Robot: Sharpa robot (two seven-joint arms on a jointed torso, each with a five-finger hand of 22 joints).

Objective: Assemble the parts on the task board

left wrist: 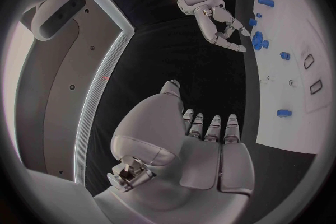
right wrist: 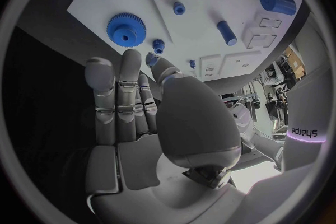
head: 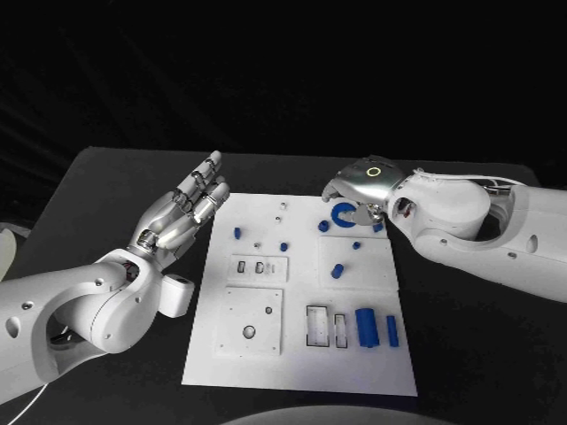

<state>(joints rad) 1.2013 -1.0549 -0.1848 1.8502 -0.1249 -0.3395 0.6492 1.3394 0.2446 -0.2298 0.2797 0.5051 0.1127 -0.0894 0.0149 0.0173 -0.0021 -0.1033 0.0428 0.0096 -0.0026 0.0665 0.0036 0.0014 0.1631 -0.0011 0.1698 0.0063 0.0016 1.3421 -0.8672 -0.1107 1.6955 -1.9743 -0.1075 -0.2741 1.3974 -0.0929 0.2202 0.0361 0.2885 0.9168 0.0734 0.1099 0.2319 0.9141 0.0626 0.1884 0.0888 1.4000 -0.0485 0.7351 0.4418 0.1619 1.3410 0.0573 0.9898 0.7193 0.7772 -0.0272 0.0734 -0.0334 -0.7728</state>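
Lying flat mid-worktop [head: 104, 186]: white task board [head: 303, 354], blue parts spread across it. Blue gear [head: 345, 212] at board's far edge; two blue cylinders [head: 376, 328] at its near right; small blue pegs [head: 338, 271] near centre. Left hand [head: 182, 211] held just off board's left edge, fingers straight, nothing grasped. Right hand [head: 367, 186] poised over gear, fingers partly curled, nothing grasped.

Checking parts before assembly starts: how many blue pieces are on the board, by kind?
large gear: 1
large cylinders: 2
smaller blue pieces: 6
Total: 9 blue parts on the task board
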